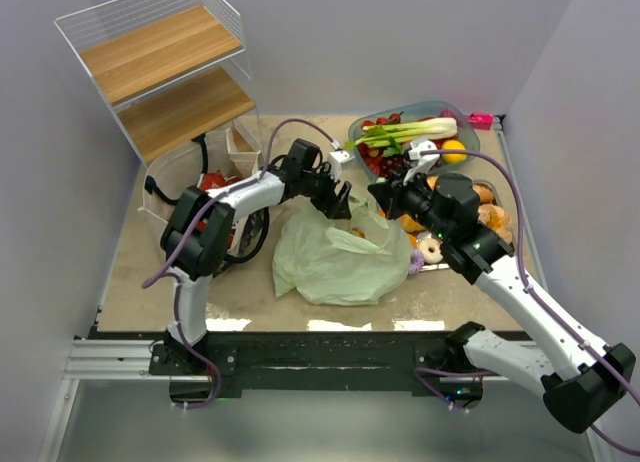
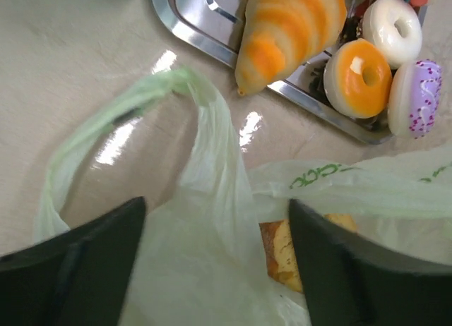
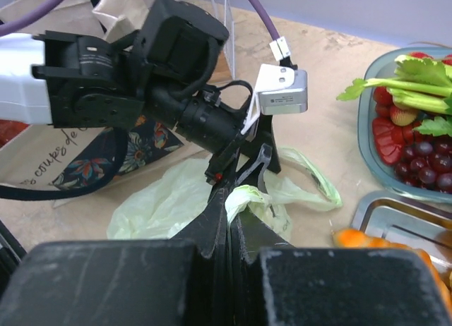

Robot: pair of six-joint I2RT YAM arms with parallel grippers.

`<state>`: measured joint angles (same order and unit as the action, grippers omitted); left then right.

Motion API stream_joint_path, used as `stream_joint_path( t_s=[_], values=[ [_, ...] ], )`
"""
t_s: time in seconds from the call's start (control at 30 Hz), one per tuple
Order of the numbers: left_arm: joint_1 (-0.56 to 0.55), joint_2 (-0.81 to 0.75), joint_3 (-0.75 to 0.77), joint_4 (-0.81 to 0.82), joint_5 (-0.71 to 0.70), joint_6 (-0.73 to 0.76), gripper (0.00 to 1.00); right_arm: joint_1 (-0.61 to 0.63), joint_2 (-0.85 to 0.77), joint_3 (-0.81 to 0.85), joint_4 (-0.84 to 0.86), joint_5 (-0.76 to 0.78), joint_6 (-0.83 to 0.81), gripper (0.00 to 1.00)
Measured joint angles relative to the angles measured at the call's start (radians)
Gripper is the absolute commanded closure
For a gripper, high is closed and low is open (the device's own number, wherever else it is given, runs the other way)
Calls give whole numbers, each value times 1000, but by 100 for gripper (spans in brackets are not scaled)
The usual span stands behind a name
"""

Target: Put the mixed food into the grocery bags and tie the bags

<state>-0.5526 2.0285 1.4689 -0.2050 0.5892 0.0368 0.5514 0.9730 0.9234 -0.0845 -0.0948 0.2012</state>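
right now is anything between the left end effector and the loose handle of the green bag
Nothing visible. The left end effector is open over the green bag, and the handle loop lies on the table just ahead of it. The tray with the croissant sits beyond the loop, not between.

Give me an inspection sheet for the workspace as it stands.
Surface: beige table, no spills seen.
Job's things: green bag lying mid-table, pastry inside; tote at left holding red packets; dish with leek, grapes, strawberries; tray with croissant and doughnuts.
Clutter: small pink object by the far right wall, unidentifiable.
Grippers: left gripper, jaws apart, a bag handle between them; right gripper, jaws shut on the bag's plastic.
Cables: purple cables arch over both arms, no snag seen.
Surroundings: wire shelf with wooden boards far left; plain walls.
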Motion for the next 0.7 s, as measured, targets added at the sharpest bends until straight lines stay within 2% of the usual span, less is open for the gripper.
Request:
stream_joint_path(
  t_s=[0.03,0.07,0.1,0.27,0.4,0.53,0.7],
  values=[
    [2,18,3,-10,19,0,79,0,0,0,-7,4,0,100],
    [3,34,6,-22,34,0,93,0,0,0,-14,7,0,100],
    [5,46,6,-29,45,-2,100,0,0,0,-22,11,0,100],
    [37,40,-3,-48,60,-21,100,0,0,1,-44,61,1,100],
    [104,-72,-82,-36,21,-76,100,0,1,11,-84,111,8,100],
    [155,-287,-147,15,-63,-123,100,1,31,30,-87,180,27,100],
    [152,-608,-247,232,-164,-138,100,2,161,100,-72,238,45,100]
  ],
)
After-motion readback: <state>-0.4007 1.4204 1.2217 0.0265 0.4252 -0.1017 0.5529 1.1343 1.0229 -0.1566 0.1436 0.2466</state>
